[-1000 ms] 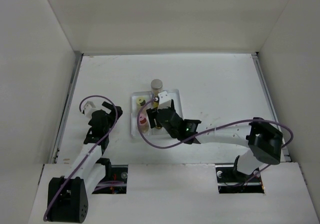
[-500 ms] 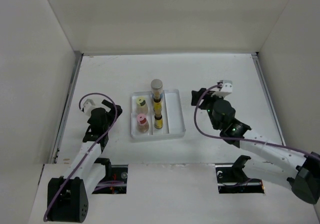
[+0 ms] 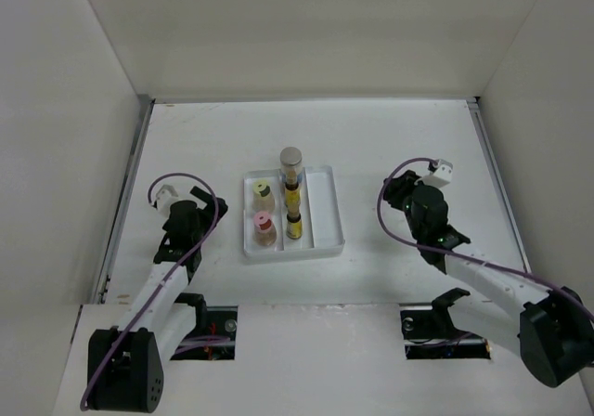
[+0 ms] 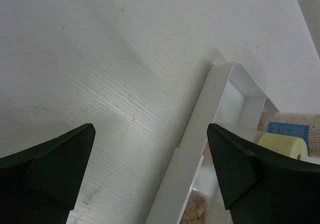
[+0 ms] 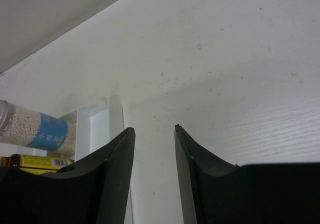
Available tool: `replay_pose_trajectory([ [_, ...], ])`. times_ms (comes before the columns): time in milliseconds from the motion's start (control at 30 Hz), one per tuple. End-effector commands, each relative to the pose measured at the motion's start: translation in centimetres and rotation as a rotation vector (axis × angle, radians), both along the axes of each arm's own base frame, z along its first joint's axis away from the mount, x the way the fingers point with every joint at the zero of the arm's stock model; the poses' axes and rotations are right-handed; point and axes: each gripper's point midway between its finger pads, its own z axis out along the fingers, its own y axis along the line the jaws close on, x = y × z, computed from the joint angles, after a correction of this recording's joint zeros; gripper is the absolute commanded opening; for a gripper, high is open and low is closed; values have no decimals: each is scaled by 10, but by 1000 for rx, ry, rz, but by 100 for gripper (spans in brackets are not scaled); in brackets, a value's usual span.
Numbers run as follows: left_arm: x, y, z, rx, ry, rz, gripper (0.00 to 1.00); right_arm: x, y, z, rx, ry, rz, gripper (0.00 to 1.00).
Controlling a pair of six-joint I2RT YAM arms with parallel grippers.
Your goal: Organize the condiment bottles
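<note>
Overhead, 5 condiment bottles (image 3: 290, 193) in tray (image 3: 327, 214); wrist views: left end effector (image 4: 150, 171) spread, right end effector (image 5: 152, 156) nearly closed, empty.

Walls (image 3: 306, 35): plain white panels on three sides.
Table (image 3: 390, 147): white, faint woodgrain, small dark specks.
Light: even.

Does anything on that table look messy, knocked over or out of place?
Mostly tidy. One oddity: the white tray's right compartment is bare. The bottles sit inside. Nothing looks spilled or broken.
</note>
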Motion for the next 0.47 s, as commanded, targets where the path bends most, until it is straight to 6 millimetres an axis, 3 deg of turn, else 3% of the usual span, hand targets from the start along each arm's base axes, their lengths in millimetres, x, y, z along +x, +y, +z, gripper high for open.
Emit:
replay_pose_trajectory([
  [0, 14, -4, 26, 7, -66, -22, 100, 9, 9, 17, 50, -50, 18, 45],
  [133, 14, -5, 27, 1, -74, -20, 100, 10, 15, 14, 24, -42, 36, 53],
  [433, 16, -7, 31, 29, -89, -35, 100, 12, 22, 19, -17, -48, 44, 58],
])
